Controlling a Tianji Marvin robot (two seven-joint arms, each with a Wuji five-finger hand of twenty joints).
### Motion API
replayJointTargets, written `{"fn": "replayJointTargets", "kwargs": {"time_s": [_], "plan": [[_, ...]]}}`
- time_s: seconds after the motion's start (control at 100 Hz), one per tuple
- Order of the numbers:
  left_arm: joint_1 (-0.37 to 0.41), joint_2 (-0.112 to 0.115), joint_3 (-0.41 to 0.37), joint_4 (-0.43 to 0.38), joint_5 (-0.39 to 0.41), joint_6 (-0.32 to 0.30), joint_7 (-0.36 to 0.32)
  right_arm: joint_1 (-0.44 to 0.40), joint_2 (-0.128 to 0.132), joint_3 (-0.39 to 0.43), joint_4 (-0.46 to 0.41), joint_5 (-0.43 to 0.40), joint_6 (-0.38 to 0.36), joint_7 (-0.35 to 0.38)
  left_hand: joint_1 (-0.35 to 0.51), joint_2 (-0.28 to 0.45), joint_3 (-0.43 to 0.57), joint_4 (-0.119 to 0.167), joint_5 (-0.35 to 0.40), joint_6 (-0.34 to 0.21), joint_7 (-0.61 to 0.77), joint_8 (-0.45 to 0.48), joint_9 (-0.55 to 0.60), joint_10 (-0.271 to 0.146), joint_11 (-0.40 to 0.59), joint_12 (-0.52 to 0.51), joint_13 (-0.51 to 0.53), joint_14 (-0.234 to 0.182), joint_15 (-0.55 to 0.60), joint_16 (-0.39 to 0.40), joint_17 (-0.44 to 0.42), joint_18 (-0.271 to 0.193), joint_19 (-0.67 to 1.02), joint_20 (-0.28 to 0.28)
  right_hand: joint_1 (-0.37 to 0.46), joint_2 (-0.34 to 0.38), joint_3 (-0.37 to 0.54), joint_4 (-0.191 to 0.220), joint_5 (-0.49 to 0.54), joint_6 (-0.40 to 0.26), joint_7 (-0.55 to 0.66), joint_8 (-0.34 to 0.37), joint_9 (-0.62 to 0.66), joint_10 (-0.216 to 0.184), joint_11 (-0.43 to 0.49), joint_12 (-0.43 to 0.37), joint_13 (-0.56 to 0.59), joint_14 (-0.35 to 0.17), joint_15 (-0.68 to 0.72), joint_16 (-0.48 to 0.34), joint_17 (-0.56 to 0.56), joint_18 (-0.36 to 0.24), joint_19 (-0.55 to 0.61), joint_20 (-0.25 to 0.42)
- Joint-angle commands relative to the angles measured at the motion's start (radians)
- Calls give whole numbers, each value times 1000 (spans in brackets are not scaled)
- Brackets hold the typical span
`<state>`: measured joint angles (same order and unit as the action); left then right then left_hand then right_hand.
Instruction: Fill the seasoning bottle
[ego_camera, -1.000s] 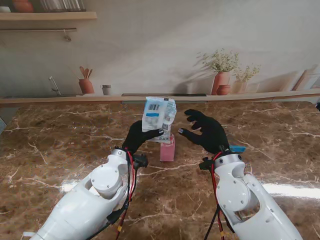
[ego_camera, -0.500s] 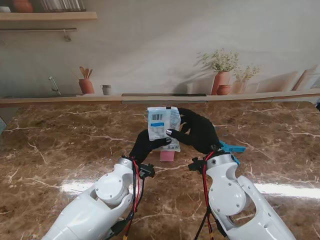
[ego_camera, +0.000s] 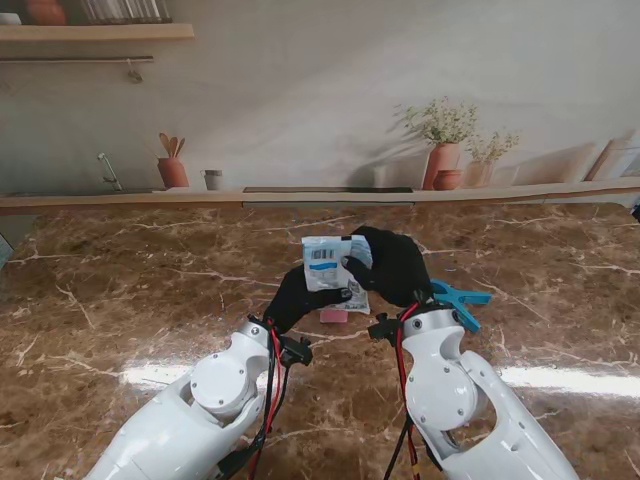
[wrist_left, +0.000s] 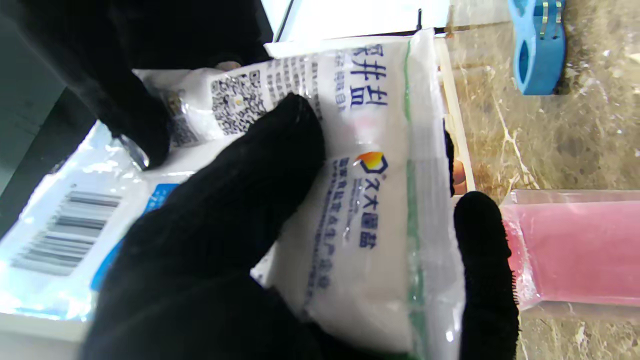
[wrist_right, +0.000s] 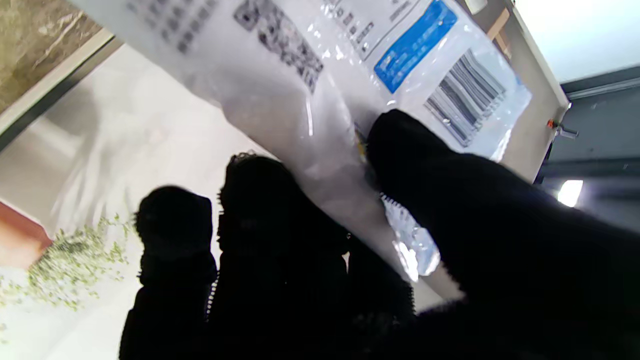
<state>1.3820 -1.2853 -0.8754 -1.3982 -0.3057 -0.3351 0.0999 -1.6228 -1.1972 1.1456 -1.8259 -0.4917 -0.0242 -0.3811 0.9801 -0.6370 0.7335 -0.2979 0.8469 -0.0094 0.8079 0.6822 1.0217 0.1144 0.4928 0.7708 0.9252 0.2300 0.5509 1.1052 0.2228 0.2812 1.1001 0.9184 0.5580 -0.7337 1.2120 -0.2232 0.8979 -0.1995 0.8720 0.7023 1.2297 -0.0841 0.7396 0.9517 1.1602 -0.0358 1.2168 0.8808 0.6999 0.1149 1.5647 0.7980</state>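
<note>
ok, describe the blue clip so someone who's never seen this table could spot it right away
Start at the brown marble table and find the two black-gloved hands holding the white salt bag at its middle. Just right of the right hand, beside the white wrist, the blue clip lies on the marble. It is the only bright blue plastic item; the nearby bottle is pink.

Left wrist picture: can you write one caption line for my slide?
Black-gloved left hand holds a white salt bag beside a pink seasoning bottle, with a blue clip on the marble table.
</note>
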Motion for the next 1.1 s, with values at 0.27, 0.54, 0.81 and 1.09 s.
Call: {"fn": "replayJointTargets", "kwargs": {"time_s": [0.27,0.54,0.81,1.09], "plan": [[20,83,-63,-26,176,23,-133,-44,11,8,-8,-70,8,17,-287,-17,93,141,-126,-106,-173,-307,-344,-123,-134,-299,-440,-61,-211,-372,-263,-33,-315,-13,42,-4,194,62,191,-134,32,326,139,-58,118,152,160,-74,212,73,145,2,197,61],[59,107,-137,-78,215,15,-156,-57,30,10,-1,-105,-1,79,-383,-4,19,185,-95,-87,-211,-270,-308,-106,-129,-298,-379,-35,-161,-318,-242,-4,-316,47,41,2,196,66,195,-132,33,342,146,-54,132,177,160,-86,236,80,151,3,203,53],[67,150,-154,-94,196,20,-319,-63,39,-28,22,-77,-11,132,-114,75,109,111,53,-116,74,-393,89,-68,-176,-42,-3,14,190,-119,92,51,189,232,42,0,186,60,183,-132,22,347,146,-56,128,178,160,-92,233,77,156,-2,199,46],[55,195,-153,-64,194,81,-505,-66,42,-75,70,-5,8,190,-60,135,159,49,28,-132,207,-227,175,-23,-97,-120,138,41,360,-79,208,80,369,259,43,-34,190,34,159,-127,25,283,166,-61,121,132,161,-105,238,73,205,-7,207,18]]}}
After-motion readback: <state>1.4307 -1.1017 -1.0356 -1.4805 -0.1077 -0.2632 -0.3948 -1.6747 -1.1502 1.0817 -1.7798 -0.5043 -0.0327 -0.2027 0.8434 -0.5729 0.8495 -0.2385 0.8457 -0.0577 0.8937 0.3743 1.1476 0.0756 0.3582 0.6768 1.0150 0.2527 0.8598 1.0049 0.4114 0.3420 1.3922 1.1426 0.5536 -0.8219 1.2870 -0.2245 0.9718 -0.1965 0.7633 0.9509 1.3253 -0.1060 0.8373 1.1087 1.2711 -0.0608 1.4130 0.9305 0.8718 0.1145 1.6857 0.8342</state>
